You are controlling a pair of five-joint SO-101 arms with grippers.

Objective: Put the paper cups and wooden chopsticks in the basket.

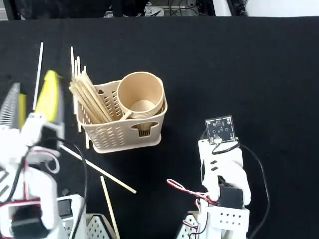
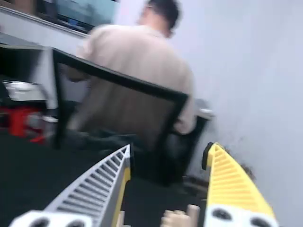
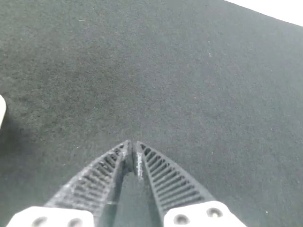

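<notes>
The cream basket (image 1: 119,134) stands left of the table's middle. Stacked paper cups (image 1: 141,94) sit upright in its right half, and a bundle of wooden chopsticks (image 1: 89,102) leans in its left half. Loose chopsticks lie on the black cloth: one thin stick (image 1: 38,74) at the far left, a few behind the basket (image 1: 75,59), and two in front of it (image 1: 102,173) (image 1: 110,210). My left gripper (image 1: 32,82) (image 2: 169,149) is raised left of the basket, open and empty, one finger grey (image 2: 94,189) and one yellow (image 2: 232,184). My right gripper (image 3: 132,145) is shut over bare cloth.
The right arm (image 1: 222,164) sits folded at the front right, well away from the basket. Black cloth covers the whole table (image 1: 239,69). A person sits in a chair (image 2: 118,90) in the room beyond the left gripper.
</notes>
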